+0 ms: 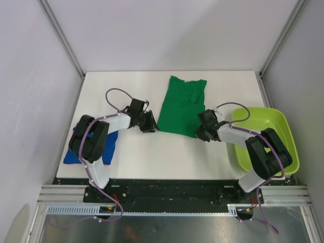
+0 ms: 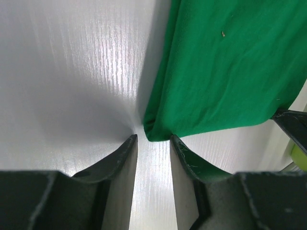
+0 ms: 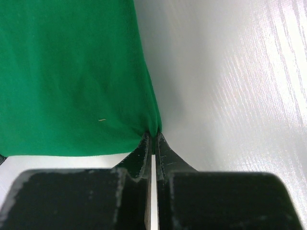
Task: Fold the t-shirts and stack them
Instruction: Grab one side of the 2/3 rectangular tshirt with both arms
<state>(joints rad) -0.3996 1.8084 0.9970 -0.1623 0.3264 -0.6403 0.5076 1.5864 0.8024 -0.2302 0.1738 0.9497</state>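
Observation:
The dark green t-shirt (image 1: 182, 105) lies flat in the middle of the white table. My left gripper (image 1: 153, 128) is open at the shirt's near left corner; in the left wrist view the gripper (image 2: 153, 140) has that corner of the shirt (image 2: 225, 72) just in front of its tips, not gripped. My right gripper (image 1: 201, 134) is at the near right corner; in the right wrist view the gripper (image 3: 153, 136) is shut on the hem corner of the shirt (image 3: 72, 72). The royal blue t-shirt (image 1: 108, 146) lies at the table's left edge, mostly hidden under my left arm.
A rigid lime-green plastic tub (image 1: 266, 132) stands at the right edge of the table, close to my right arm. White walls and metal posts enclose the table (image 1: 131, 86) on three sides.

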